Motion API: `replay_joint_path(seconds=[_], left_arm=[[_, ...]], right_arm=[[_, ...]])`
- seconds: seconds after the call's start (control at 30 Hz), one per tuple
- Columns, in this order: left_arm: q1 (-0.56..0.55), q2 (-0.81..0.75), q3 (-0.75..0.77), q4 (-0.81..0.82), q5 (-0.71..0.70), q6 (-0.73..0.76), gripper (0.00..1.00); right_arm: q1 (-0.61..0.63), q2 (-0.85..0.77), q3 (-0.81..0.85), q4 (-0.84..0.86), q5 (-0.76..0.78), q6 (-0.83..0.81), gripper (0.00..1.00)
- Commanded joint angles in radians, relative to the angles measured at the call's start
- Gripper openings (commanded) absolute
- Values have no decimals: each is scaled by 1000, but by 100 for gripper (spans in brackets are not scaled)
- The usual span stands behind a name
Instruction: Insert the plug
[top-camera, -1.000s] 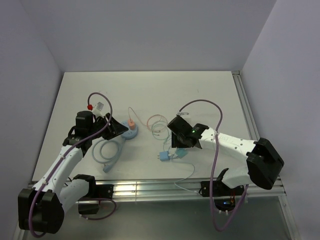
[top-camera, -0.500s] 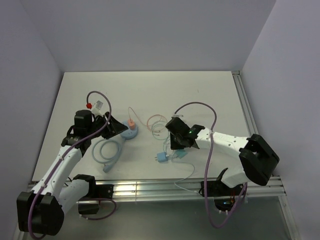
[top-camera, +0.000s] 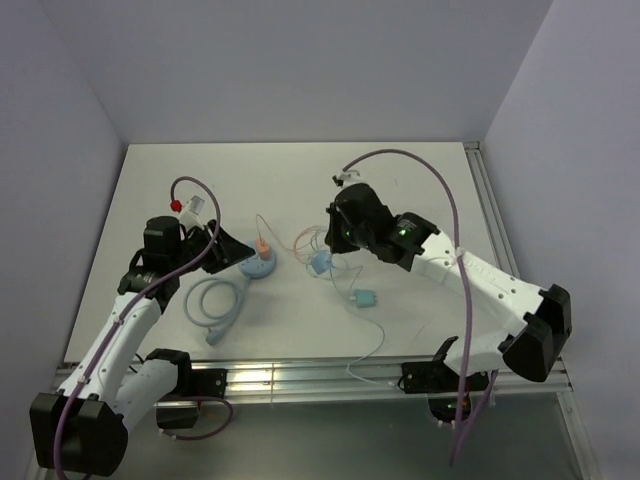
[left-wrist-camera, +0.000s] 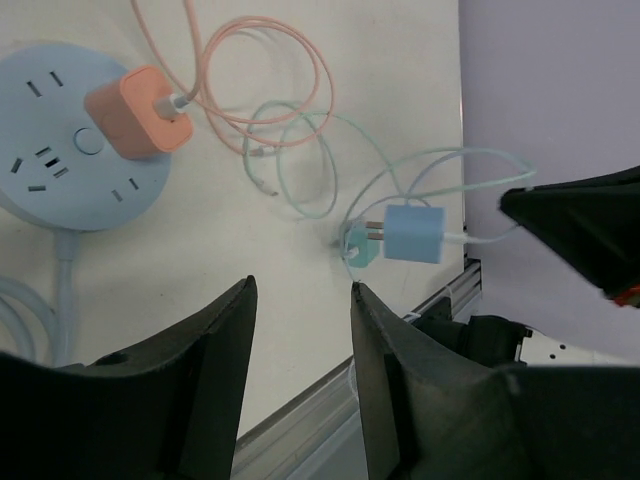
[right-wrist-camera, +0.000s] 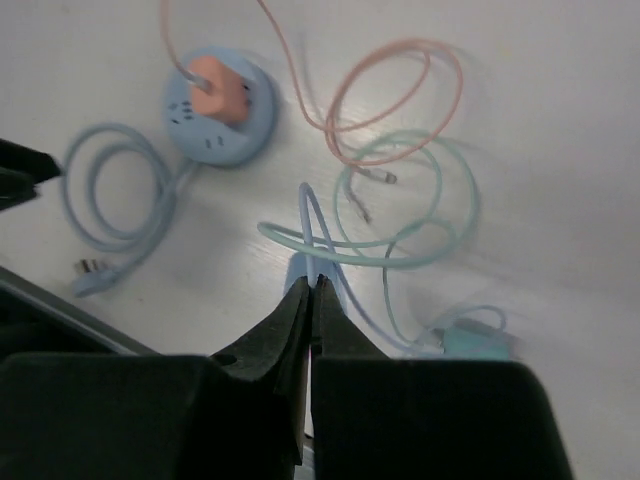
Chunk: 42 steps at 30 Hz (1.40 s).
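Blue plug (left-wrist-camera: 413, 233) hangs clenched in our right hand (right-wrist-camera: 311, 287), pink cable (right-wrist-camera: 395, 95) looped beneath. Our left hand (left-wrist-camera: 300, 295), released, faces the socket (top-camera: 258, 268), an orange plug (left-wrist-camera: 137, 112) occupying it. The left wrist view shows the prongs.

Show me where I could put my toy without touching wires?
The far strip of the table is bare. So is the near edge between the coiled blue cord and the teal plug. The middle, around the round socket and cable loops, is crowded.
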Motion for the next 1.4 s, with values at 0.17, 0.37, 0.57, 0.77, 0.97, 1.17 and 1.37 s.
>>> replay_joint_path(seconds=[0.17,0.37,0.57,0.77,0.97,1.17,1.37], left_arm=[[-7,-48,74,135,198,-17,51],[-13,-51,107,152,218,-38,53],[-18,-70,91,141,214,-47,54],[-30,-71,106,147,215,-44,54],[-41,-58,134,149,214,-38,55],[-56,-53,130,158,205,-49,55],[-64,-54,143,135,189,-40,55]], right_arm=[[-41,-91,353,-78,-44,-124,0],[-101,-62,623,-90,-37,-146,0],[-117,-11,912,-176,71,-206,0],[-143,0,1082,-190,116,-259,0],[-161,6,1240,-158,198,-351,0],[-178,3,1246,-12,313,-504,0],[-180,3,1203,281,278,-649,0]])
